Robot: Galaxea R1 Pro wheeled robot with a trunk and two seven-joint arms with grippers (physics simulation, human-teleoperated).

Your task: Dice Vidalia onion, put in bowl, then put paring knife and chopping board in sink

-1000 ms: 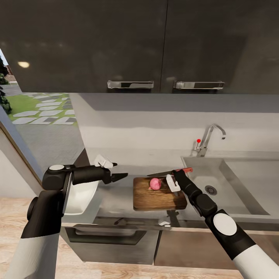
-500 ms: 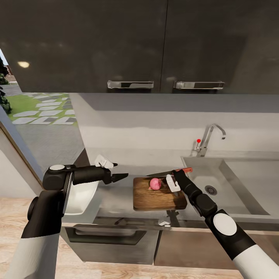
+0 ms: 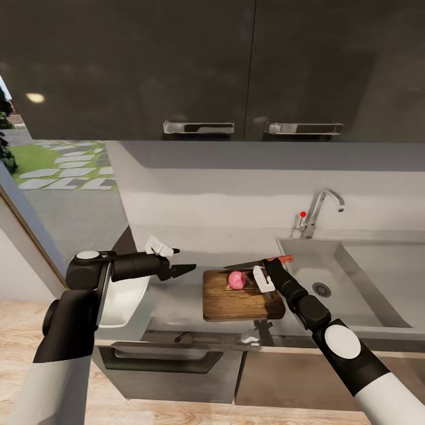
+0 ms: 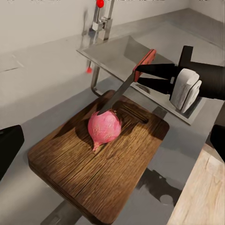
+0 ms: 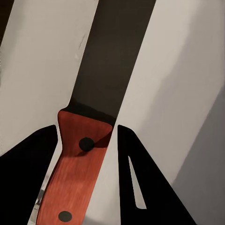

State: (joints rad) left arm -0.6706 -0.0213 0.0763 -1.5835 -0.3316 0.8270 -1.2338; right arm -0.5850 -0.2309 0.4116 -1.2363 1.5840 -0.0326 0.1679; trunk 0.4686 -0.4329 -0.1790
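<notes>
A pink onion point(image 3: 236, 279) point(image 4: 104, 129) lies whole on the brown chopping board point(image 3: 242, 300) point(image 4: 93, 173), which sits on the countertop point(image 3: 177, 301) left of the sink point(image 3: 354, 277). My right gripper point(image 3: 273, 264) point(image 5: 86, 131) is shut on the red handle of the paring knife point(image 3: 251, 264) point(image 4: 125, 86) point(image 5: 77, 178). The knife's dark blade reaches over the board, its tip at the top of the onion. My left gripper point(image 3: 184, 262) hovers open left of the board, holding nothing, its black fingers point(image 4: 9, 150) wide apart. The white bowl point(image 3: 127, 298) sits under the left arm.
A chrome tap point(image 3: 321, 209) with a red knob stands behind the sink, whose dark drain point(image 3: 321, 289) shows. Dark wall cabinets point(image 3: 200, 65) hang overhead. An oven front point(image 3: 159, 360) lies below the counter edge. A window opening is at the far left.
</notes>
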